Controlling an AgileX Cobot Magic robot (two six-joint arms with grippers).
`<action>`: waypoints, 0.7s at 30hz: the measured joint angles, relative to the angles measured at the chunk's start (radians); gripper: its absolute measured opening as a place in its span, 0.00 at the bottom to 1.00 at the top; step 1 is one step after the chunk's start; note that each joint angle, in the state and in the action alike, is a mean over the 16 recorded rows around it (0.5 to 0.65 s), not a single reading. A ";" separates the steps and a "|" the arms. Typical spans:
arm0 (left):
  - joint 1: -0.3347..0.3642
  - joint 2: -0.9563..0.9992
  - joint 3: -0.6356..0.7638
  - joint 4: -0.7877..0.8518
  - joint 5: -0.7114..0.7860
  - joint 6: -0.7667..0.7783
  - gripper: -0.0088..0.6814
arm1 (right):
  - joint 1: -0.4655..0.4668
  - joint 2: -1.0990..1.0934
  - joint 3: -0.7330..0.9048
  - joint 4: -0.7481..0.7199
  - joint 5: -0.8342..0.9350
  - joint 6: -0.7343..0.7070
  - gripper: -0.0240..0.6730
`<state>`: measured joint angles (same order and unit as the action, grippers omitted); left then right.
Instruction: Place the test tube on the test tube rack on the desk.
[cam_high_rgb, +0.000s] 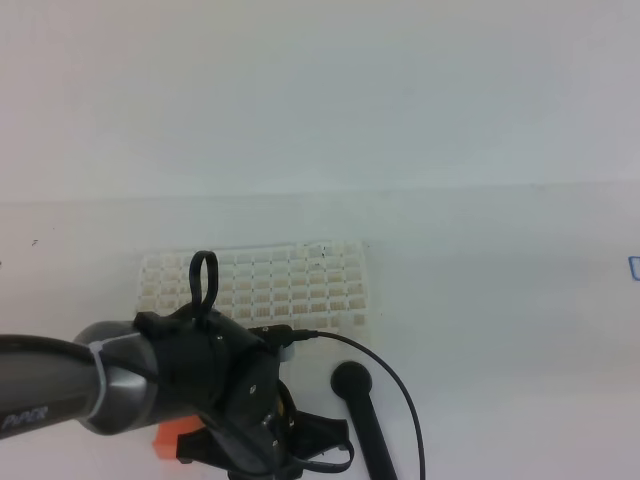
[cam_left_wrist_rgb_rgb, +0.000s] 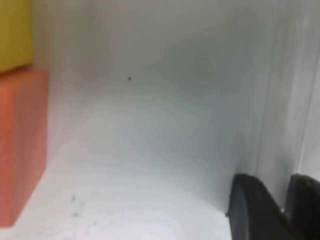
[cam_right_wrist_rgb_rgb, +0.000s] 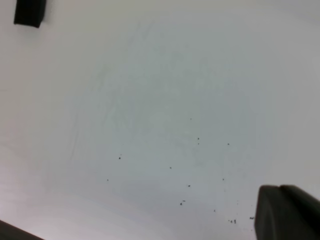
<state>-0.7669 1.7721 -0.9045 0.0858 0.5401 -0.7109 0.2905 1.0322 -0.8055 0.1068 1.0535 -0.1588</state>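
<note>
Fingertips of my left gripper (cam_left_wrist_rgb_rgb: 282, 207) stand narrow, just beside the orange block (cam_left_wrist_rgb_rgb: 20, 145); whether they hold the test tube I cannot tell. My right gripper (cam_right_wrist_rgb_rgb: 287, 212) is closed, empty. The rack (cam_high_rgb: 300, 285), beyond the block, looks unfilled: placing remains.

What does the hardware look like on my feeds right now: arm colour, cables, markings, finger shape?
The left arm is dark grey with a lighter silver band and pale lettering on its link. A thin black cable loops off the black wrist housing. Both wrist views show blunt, matte black fingertips at the frame's lower right.
</note>
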 joint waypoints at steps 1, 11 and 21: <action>0.000 0.000 0.000 0.000 -0.001 -0.001 0.14 | 0.000 0.000 0.000 0.000 0.000 0.000 0.05; 0.000 -0.029 0.002 -0.009 0.005 -0.014 0.01 | 0.000 0.000 0.000 0.000 0.000 0.000 0.05; 0.000 -0.210 0.008 -0.036 0.051 -0.029 0.01 | 0.000 0.000 0.000 0.000 0.000 0.000 0.05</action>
<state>-0.7666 1.5620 -0.8969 0.0495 0.5914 -0.7395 0.2905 1.0322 -0.8055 0.1070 1.0535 -0.1588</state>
